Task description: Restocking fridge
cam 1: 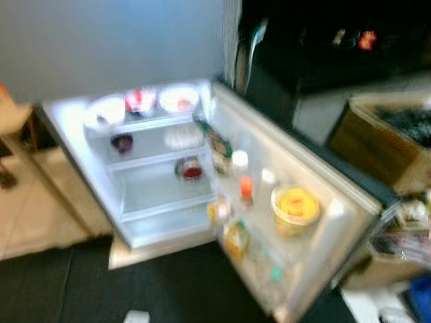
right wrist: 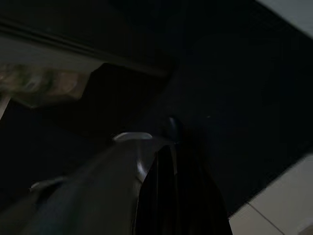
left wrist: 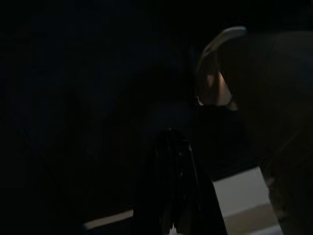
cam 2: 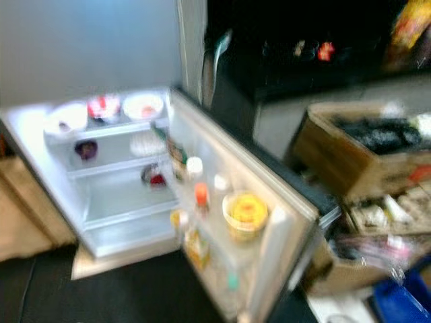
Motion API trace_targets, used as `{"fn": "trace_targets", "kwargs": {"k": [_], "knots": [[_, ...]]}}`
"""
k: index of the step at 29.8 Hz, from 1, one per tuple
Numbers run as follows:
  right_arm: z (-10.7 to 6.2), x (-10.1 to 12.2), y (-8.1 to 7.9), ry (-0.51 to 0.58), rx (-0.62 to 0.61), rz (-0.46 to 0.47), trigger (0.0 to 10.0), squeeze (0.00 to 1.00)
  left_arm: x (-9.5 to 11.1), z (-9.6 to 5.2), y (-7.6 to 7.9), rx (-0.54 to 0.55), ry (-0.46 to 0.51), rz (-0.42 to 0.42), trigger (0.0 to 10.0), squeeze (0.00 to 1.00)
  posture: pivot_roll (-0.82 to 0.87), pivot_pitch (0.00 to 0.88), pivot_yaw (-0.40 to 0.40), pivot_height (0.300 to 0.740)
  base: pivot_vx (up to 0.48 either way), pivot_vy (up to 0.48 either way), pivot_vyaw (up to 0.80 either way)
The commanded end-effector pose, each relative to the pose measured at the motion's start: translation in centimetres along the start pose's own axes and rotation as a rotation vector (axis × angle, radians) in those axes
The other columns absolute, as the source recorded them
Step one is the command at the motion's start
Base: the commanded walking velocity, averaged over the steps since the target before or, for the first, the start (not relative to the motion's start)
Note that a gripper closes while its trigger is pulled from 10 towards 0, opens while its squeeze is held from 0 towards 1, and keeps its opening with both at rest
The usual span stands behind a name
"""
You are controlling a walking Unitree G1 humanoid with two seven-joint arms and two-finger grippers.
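A small fridge stands open and lit inside, seen blurred. Its top shelf holds white bowls and a plate. A dark purple item sits one shelf down, and a red-filled jar lower still. The open door swings toward me and carries a yellow tub, an orange-capped bottle, white-capped bottles and a yellow carton. My left gripper and right gripper hang low in the dark, each shut on nothing.
A cardboard box of dark goods stands to the right of the door, with more packages and something blue below it. Black furniture rises behind. A dark mat lies before the fridge, and wooden furniture is at the left.
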State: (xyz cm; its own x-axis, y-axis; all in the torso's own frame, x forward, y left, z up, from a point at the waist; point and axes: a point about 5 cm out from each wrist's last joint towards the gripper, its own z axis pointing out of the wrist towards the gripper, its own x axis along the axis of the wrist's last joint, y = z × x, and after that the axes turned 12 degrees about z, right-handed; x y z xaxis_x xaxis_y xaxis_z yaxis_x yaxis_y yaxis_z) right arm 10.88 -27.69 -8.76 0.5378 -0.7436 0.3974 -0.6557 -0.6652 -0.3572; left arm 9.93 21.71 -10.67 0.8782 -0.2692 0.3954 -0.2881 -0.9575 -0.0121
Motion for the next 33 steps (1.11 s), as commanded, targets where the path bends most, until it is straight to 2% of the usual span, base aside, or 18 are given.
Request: {"fn": "trace_targets", "kwargs": {"k": [1, 10, 12, 20, 33], "knots": [[0.10, -0.54, -0.19, -0.013, 0.001, 0.014, 10.0, 0.00, 0.26, 0.40, 1.60, -0.063, 0.005, -0.001, 10.0, 0.00, -0.07, 0.053, -0.004, 0.740, 0.000, 0.000, 0.00], [0.13, -0.61, -0.28, -0.014, 0.004, 0.013, 10.0, 0.00, 0.45, 0.40, 1.62, -0.066, 0.023, 0.024, 10.0, 0.00, -0.07, 0.054, -0.004, 0.740, 0.000, 0.000, 0.00], [0.14, -0.59, -0.29, -0.014, 0.004, 0.012, 10.0, 0.00, 0.41, 0.41, 1.82, -0.094, 0.016, 0.036, 10.0, 0.00, -0.07, 0.055, -0.007, 0.740, 0.000, -0.270, 0.00], [0.17, -0.65, -0.38, -0.017, 0.006, 0.009, 10.0, 0.00, 0.24, 0.40, 1.85, -0.094, 0.004, 0.038, 10.0, 0.00, -0.07, 0.055, -0.007, 0.740, 0.000, -0.454, 0.00], [0.21, -0.76, -0.45, -0.024, 0.007, -0.004, 10.0, 0.00, -0.02, 0.35, 1.77, -0.079, -0.004, 0.020, 10.0, 0.00, -0.07, 0.052, -0.007, 0.740, 0.000, 0.000, 0.00]]}}
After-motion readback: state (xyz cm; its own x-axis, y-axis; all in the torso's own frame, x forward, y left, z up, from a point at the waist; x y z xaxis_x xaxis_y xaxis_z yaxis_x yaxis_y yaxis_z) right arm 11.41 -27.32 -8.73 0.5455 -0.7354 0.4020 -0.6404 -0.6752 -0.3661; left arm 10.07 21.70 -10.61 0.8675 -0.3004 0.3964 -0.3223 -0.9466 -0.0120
